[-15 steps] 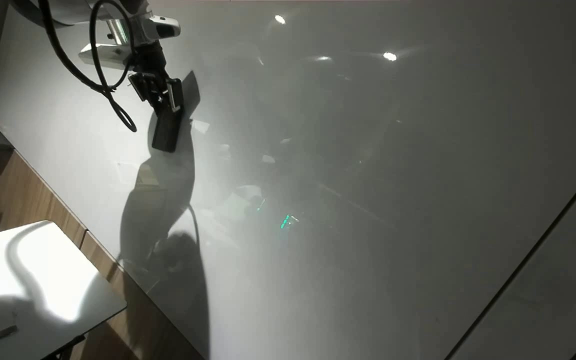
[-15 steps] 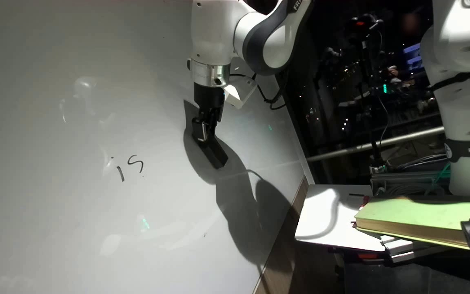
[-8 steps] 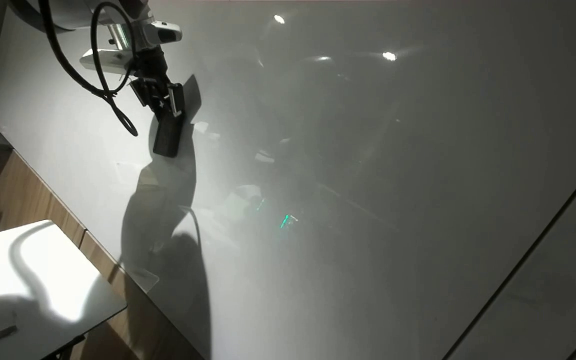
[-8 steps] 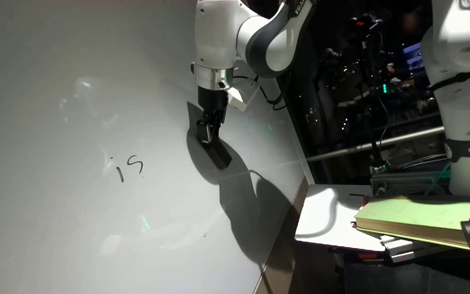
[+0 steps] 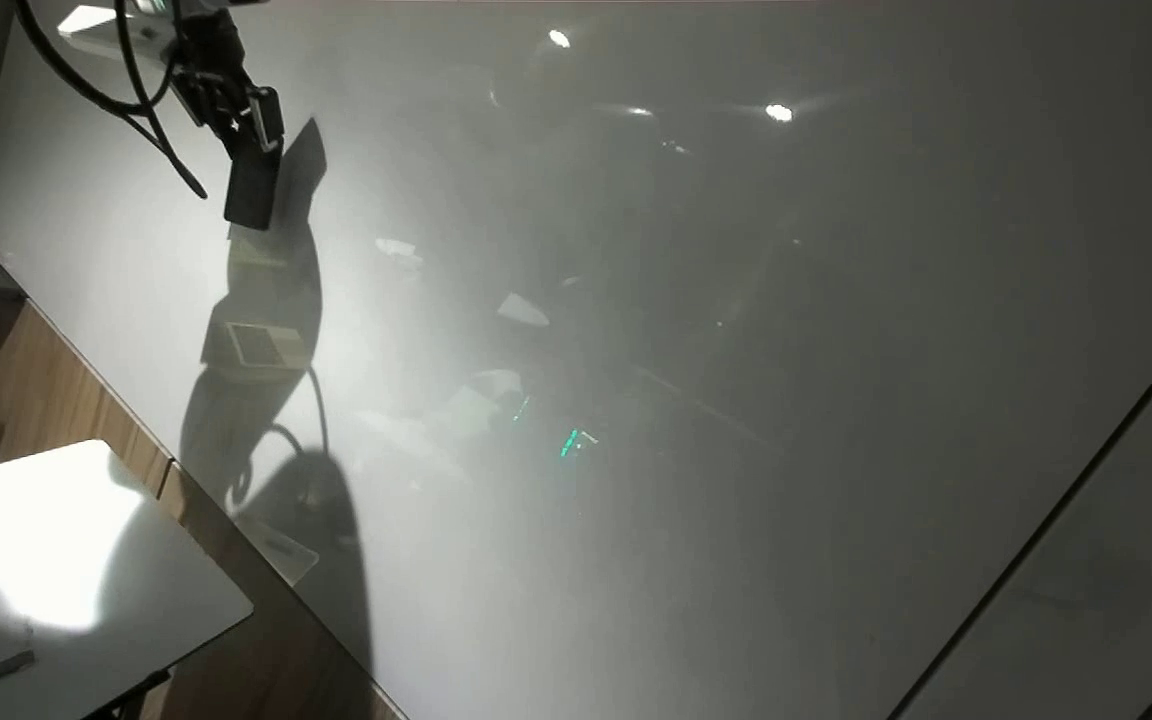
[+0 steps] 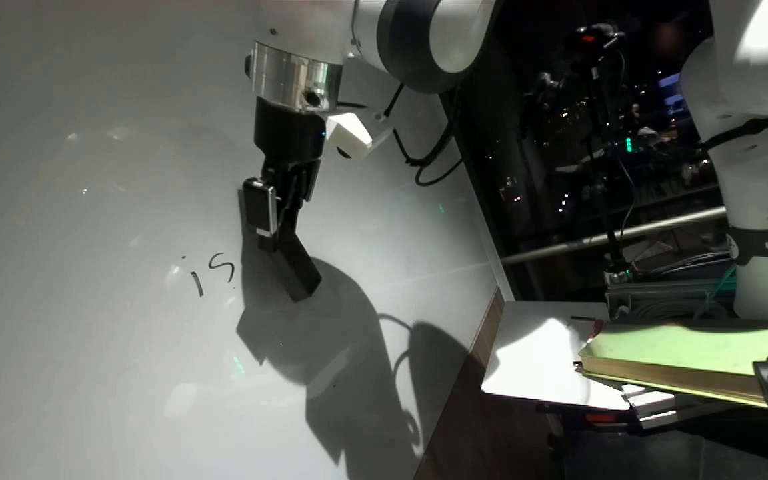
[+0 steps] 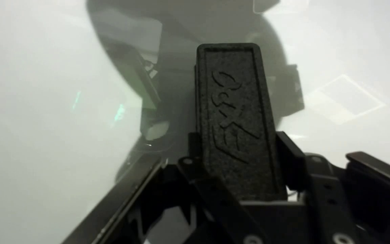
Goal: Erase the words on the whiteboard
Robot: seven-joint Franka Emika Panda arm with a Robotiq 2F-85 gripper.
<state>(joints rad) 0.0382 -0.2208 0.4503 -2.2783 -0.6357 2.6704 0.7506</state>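
I am counting one gripper (image 7: pixel 239 149) of mine, two fingers (image 7: pixel 291 166) and one eraser (image 7: pixel 235 108). I am seeing one whiteboard (image 5: pixel 736 560) and one handwritten word (image 6: pixel 212 268) (two letters (image 6: pixel 198 284) are making it up). Beyond these, in an exterior view, I am tallying one white table (image 6: pixel 534 353) and one green book (image 6: pixel 687 350).

I'm seeing a white counter (image 5: pixel 171 600) catching a hard glare (image 5: pixel 46 560), with a brown wood-grained surface (image 5: pixel 76 380) running alongside. Farther off, small lights (image 6: pixel 577 103) are glinting in a dark area (image 6: pixel 537 173), and a pale rail (image 6: pixel 664 225) is slanting across.
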